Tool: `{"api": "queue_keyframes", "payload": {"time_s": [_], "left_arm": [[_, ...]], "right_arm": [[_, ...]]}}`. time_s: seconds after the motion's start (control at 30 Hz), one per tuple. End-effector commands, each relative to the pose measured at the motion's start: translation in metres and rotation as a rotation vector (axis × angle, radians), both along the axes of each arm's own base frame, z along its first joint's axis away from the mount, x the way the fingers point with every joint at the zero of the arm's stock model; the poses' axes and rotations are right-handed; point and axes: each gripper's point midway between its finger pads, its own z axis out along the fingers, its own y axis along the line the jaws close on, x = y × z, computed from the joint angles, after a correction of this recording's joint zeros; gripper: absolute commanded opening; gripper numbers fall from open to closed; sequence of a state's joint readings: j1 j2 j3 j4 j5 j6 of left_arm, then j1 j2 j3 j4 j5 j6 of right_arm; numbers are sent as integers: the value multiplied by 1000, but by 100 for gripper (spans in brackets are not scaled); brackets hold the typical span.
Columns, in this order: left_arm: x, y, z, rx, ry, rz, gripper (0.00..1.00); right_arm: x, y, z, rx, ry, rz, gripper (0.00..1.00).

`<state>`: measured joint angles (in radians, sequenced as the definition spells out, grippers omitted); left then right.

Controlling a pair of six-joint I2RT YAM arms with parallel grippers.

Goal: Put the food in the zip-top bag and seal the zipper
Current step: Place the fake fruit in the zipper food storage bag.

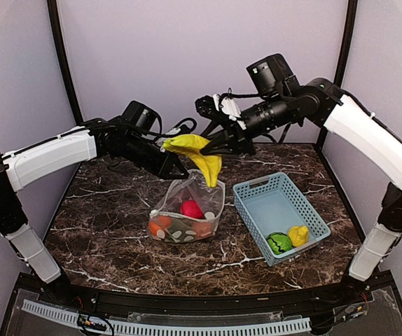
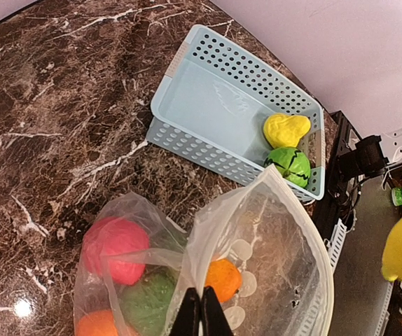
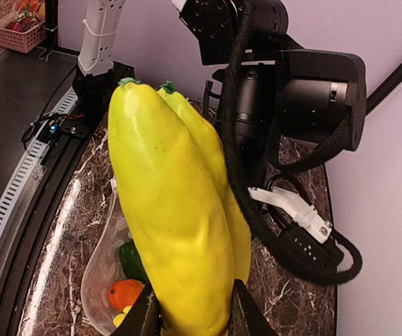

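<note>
The left claw [image 2: 201,313] is pinched together on the zip-top bag [image 2: 278,238] rim; the right claw [image 3: 192,316] clamps the yellow bananas [image 3: 176,210] above the bag's gaping mouth.

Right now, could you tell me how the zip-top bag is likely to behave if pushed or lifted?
The zip-top bag looks floppy: its thin film creases around the shut left gripper pinching its rim, so the mouth would probably sag if released. The red ball and other pieces inside likely weigh its bottom down.
</note>
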<state>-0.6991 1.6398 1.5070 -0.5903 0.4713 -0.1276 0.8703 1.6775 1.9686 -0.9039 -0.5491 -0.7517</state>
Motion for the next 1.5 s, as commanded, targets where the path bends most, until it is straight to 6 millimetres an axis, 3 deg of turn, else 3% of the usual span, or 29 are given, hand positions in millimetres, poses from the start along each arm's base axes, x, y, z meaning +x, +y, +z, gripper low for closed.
{"api": "queue_keyframes", "payload": {"time_s": [0.0, 0.17, 0.5, 0.83, 1.13, 1.47], "left_arm": [[-14, -5, 22, -44, -11, -61, 1], [-23, -5, 30, -69, -13, -103, 1], [-31, -3, 35, -80, -20, -135, 1], [-32, -5, 32, -78, -11, -144, 1], [-31, -10, 30, -94, 3, -157, 1], [-34, -13, 31, -121, 19, -173, 1]], "right_arm": [[-10, 31, -20, -25, 5, 62, 0], [-6, 37, -55, -106, -54, 31, 0], [4, 30, -123, -263, -155, -16, 0], [13, 25, -151, -375, -240, -32, 0], [20, 39, -196, -593, -437, -45, 0], [35, 59, -202, -638, -624, -68, 0]]}}
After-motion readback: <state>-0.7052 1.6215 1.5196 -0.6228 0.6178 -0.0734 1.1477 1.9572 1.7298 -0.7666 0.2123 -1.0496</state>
